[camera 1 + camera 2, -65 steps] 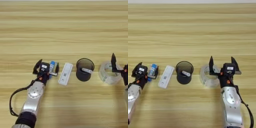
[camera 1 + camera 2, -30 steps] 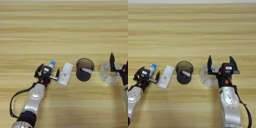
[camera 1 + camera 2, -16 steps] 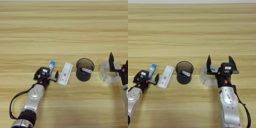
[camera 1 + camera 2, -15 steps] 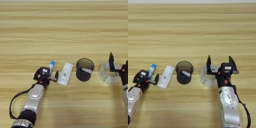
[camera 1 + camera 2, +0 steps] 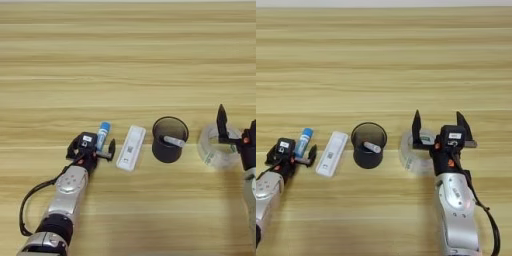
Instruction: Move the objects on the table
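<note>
Blue tube [image 5: 103,134] beside white stick [image 5: 131,154], black cup [image 5: 169,139].

On the one broad light-wood table [image 5: 128,60] with horizontal plank grain there are four loose objects set in a row, one of each kind. There is one small blue tube with a white label [image 5: 102,135]. There is one flat white rectangular stick-like device [image 5: 131,154]. There is one black mesh cup [image 5: 169,139], and it holds one small pale cylindrical piece [image 5: 174,141] leaning inside it. There is one clear tape roll [image 5: 415,154]. Two robot arms reach in from the near edge, each ending in one gripper with two black fingers: one left gripper [image 5: 90,147] and one right gripper [image 5: 441,131].
</note>
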